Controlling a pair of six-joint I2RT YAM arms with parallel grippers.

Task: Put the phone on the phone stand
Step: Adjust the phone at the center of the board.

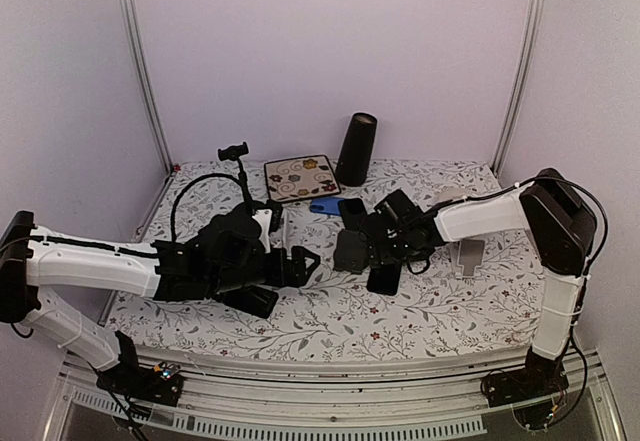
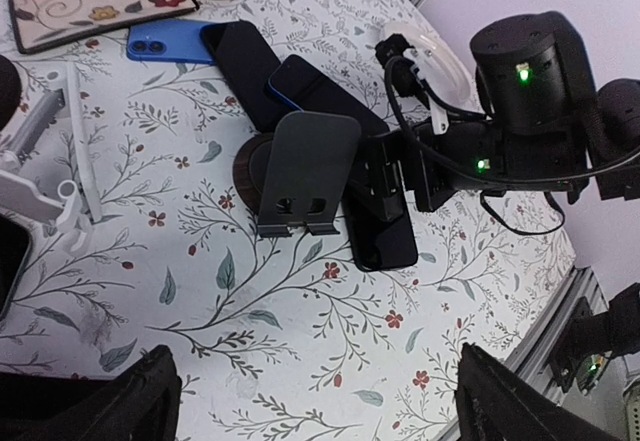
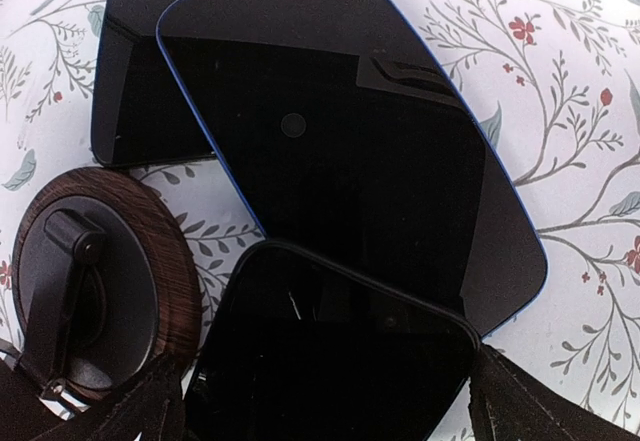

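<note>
**Black phone [image 3: 330, 361] flat by the phone stand [image 2: 305, 166]**

Saw it shiny on flowery cloth [image 2: 300, 341], just beside the round wood-look base [image 3: 100, 261]. Saw right gripper [image 3: 325, 416] wide open over it, holding nothing. Saw left gripper [image 2: 310, 411] wide open too.

Lowest phone [image 3: 330, 351], probably half off-frame

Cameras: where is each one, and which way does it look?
Top external: high behind the robot, looking down on flowery table; left arm, right arm.
Left wrist: on left gripper, facing grey phone stand with wooden base; open fingers, right arm.
Right wrist: on right gripper, down at blue-rimmed phone; open fingers.
Shared by wrists: stand, phone.
</note>
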